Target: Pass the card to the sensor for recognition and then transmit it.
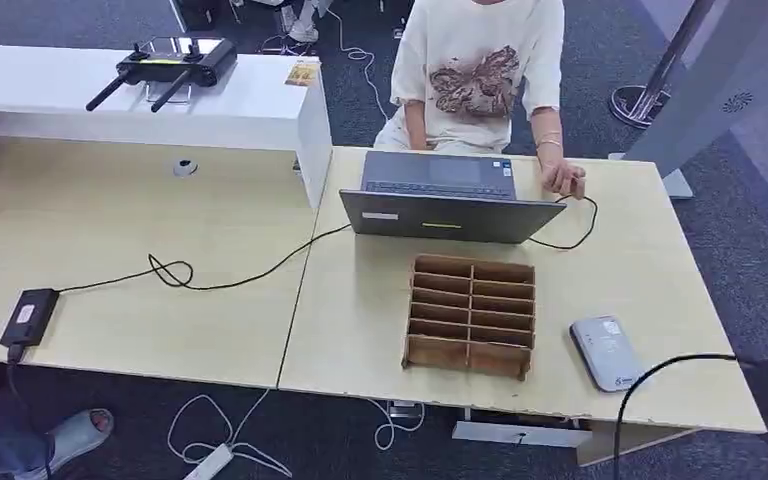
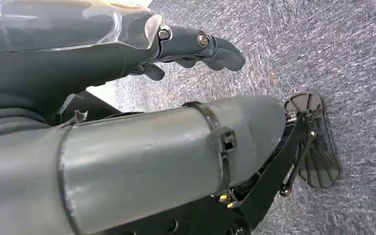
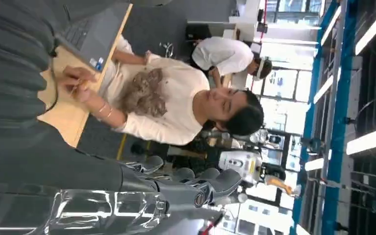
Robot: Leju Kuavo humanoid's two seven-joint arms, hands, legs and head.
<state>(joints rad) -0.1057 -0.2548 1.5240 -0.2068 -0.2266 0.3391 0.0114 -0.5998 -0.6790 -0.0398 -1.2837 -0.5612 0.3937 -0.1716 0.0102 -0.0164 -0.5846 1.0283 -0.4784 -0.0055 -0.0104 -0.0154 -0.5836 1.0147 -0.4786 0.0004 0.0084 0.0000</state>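
we see the head view evenly and softly lit from above, with faint shadows under the laptop [image 1: 445, 200] on the pale table [image 1: 650, 260]. the right wrist view is blown out at the windows [image 3: 279, 78] and ceiling lights [image 3: 369, 139]. both wrist views are soft up close.

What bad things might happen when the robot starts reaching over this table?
The black cable curls right beside the grey sensor near the table edge; an arm could snag it and drag the sensor off.

The wooden card rack sits close in front of the open laptop, so a reach past it might bump the screen.

A person's hand rests on the table by the laptop, and the right hand could come near it.
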